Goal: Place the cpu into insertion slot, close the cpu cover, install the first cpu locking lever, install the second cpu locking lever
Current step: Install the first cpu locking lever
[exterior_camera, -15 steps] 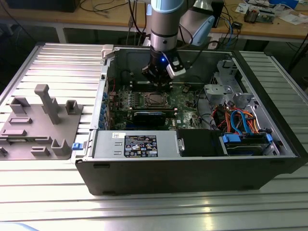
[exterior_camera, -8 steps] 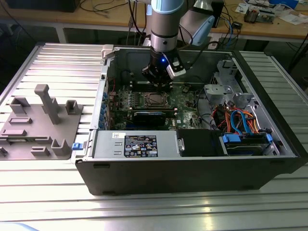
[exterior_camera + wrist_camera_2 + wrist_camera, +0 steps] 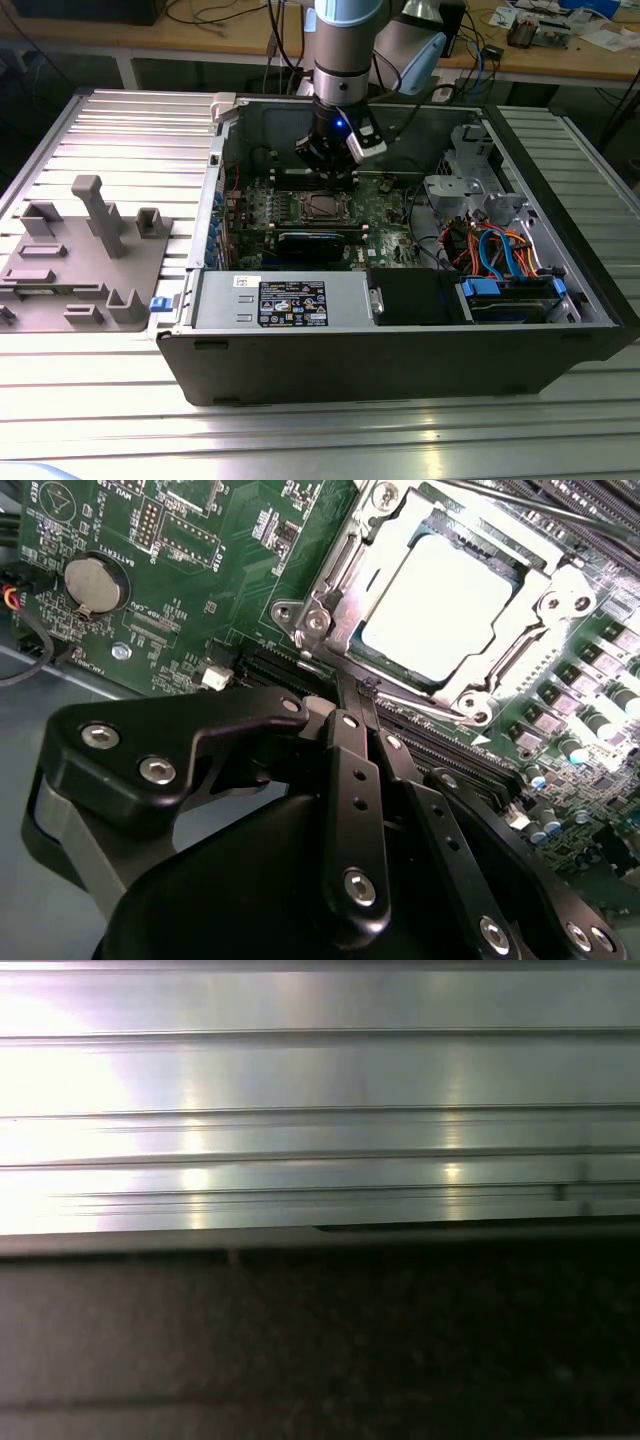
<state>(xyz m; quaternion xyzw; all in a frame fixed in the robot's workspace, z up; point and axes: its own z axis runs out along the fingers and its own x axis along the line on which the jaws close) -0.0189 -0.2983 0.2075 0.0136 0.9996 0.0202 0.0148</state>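
The arm hangs over the open computer case [image 3: 400,330], which lies on its side on the ribbed metal worktop [image 3: 120,130]. The end effector [image 3: 328,170] is inside the case, directly above the far edge of the green motherboard [image 3: 385,215], just behind the socket area.

In the second wrist view the end effector [image 3: 352,695] shows its black fingers [image 3: 352,780] drawn together, the tips meeting in a narrow point with nothing between them. The tips sit just beside the near corner of the insertion slot [image 3: 330,590].

The cpu [image 3: 435,605] lies flat in the insertion slot, its pale metal top facing up. The cpu cover [image 3: 560,590] lies down over it, framing the chip through its window. A thin metal locking lever [image 3: 410,695] runs along the slot's edge nearest the fingertips. Whether it is latched cannot be told.

A round coin battery [image 3: 92,583] sits on the motherboard, well apart from the slot.

A grey plastic fixture [image 3: 85,250] rests on the worktop, outside the case on the exterior view's left.
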